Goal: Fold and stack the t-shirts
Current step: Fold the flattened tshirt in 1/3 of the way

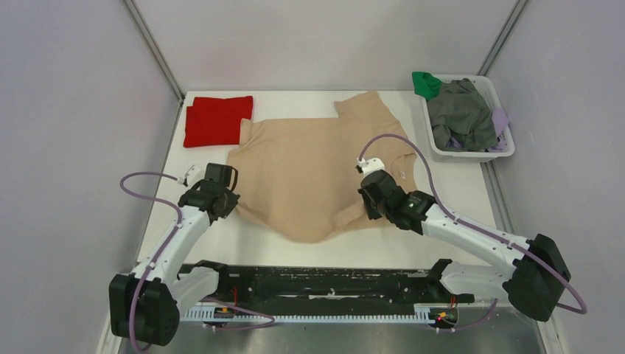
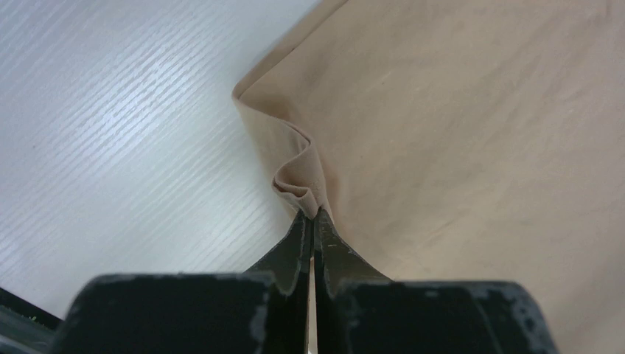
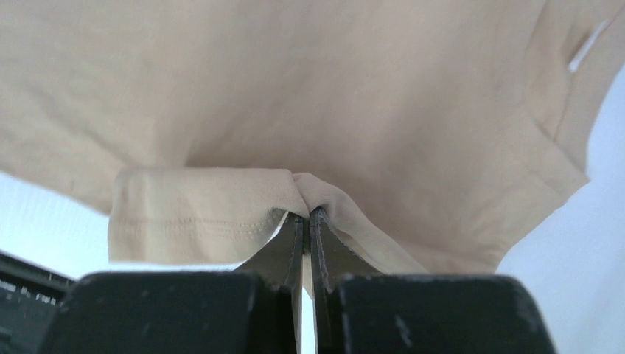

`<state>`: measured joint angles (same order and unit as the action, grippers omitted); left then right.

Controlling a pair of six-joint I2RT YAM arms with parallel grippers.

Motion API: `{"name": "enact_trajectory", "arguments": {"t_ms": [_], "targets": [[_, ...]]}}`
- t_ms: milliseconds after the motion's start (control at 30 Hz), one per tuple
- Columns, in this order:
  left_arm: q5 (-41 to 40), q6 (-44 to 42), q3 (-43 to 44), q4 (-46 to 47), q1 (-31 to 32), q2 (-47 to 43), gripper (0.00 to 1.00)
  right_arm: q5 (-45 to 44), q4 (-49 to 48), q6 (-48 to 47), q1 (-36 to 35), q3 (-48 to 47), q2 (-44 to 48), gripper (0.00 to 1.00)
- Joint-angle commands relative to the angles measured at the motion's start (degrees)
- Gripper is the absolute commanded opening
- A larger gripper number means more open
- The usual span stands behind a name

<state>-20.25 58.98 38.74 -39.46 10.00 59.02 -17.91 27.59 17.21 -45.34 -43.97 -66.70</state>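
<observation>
On the white smooth-topped table (image 1: 221, 243) the beige soft cloth short-sleeved t-shirt (image 1: 309, 173) lies spread flat, neck end toward the basket side, small white neck label (image 3: 586, 48) showing. The left gripper (image 2: 313, 214) is clamped tight on a bunched pinch of the beige shirt's near-left edge, close to a corner. The right gripper (image 3: 307, 215) is clamped tight on a fold at its near-right side, next to a stitched hem lying flopped over. The bright red cloth t-shirt folded to a rectangle (image 1: 217, 119) sits at the beige shirt's far-left corner, touching or just beside, cannot tell. The white plastic basket (image 1: 507, 151) is off the beige shirt's far-right, apart from it, holding grey, green and lilac cloth

Handling, my guess: light, limp, not fragile, wrinkles easily, likely slides on the table. It won't hold shape, so take hems or edges with two level pinches and keep the cloth taut between them

Count: t-shirts on table 2 (1 beige, 1 red); baskets 1, garments inside unclear; grippers 2, both gripping beige
</observation>
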Motion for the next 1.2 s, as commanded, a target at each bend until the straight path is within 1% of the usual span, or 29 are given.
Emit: {"name": "enact_trajectory", "arguments": {"t_ms": [0, 133, 433, 667, 767, 800, 833, 867, 900, 933, 967, 1000, 1033, 1067, 1100, 1167], "targets": [[-3.54, -4.02, 5.34, 4.00, -0.83, 4.79, 0.02, -0.73, -4.71, -4.28, 4.64, -4.75, -2.62, 0.00], [-3.40, -4.63, 7.71, 5.11, -1.94, 9.07, 0.02, 0.83, -6.82, -7.03, 7.92, -7.09, -5.39, 0.00], [-3.19, -5.54, 11.50, 8.82, -4.36, 15.38, 0.02, 4.74, -10.80, -11.94, 13.83, -11.75, -11.57, 0.00], [-3.68, -5.85, 14.74, 9.67, -5.70, 22.02, 0.02, 9.14, -13.99, -13.98, 18.14, -15.42, -19.28, 0.01], [-3.83, -5.90, 15.51, 10.41, -6.47, 24.86, 0.02, 9.70, -15.39, -15.16, 19.86, -17.66, -24.05, 0.05], [-3.52, -6.09, 15.93, 11.02, -6.88, 25.99, 0.04, 9.34, -15.68, -15.42, 20.54, -19.17, -26.05, 0.09], [-3.04, -6.60, 16.43, 11.64, -7.11, 27.16, 0.20, 8.77, -15.70, -15.46, 21.12, -20.83, -28.29, 0.15], [-2.48, -7.09, 17.49, 11.90, -7.42, 28.05, 0.42, 7.69, -15.37, -15.12, 21.92, -23.01, -30.12, 0.21], [-1.92, -7.65, 18.85, 11.76, -7.66, 29.09, 0.71, 6.78, -14.64, -14.42, 22.77, -25.57, -32.16, 0.35], [-1.67, -8.03, 20.24, 11.04, -7.77, 29.78, 0.97, 5.36, -13.37, -13.83, 23.53, -28.04, -33.70, 0.53], [-1.79, -8.25, 21.79, 10.27, -7.75, 30.14, 0.99, 3.93, -12.32, -13.53, 24.20, -30.74, -35.17, 0.65], [-1.88, -8.54, 22.67, 10.11, -7.72, 30.18, 1.00, 2.86, -11.61, -13.76, 24.59, -32.45, -35.73, 0.75], [-2.09, -9.07, 23.55, 10.27, -7.74, 29.92, 1.00, 1.63, -11.35, -14.07, 24.90, -33.69, -35.76, 0.82], [-2.24, -9.48, 24.10, 10.19, -7.77, 29.50, 1.00, 0.82, -11.43, -14.59, 24.94, -33.99, -35.17, 0.92], [-2.33, -9.73, 24.41, 10.13, -7.80, 29.16, 1.00, 0.58, -11.86, -15.07, 24.95, -33.55, -34.33, 0.98], [-1.98, -9.76, 24.47, 9.78, -7.72, 28.25, 1.00, 1.24, -13.31, -15.24, 25.00, -30.56, -31.89, 0.98]]}}
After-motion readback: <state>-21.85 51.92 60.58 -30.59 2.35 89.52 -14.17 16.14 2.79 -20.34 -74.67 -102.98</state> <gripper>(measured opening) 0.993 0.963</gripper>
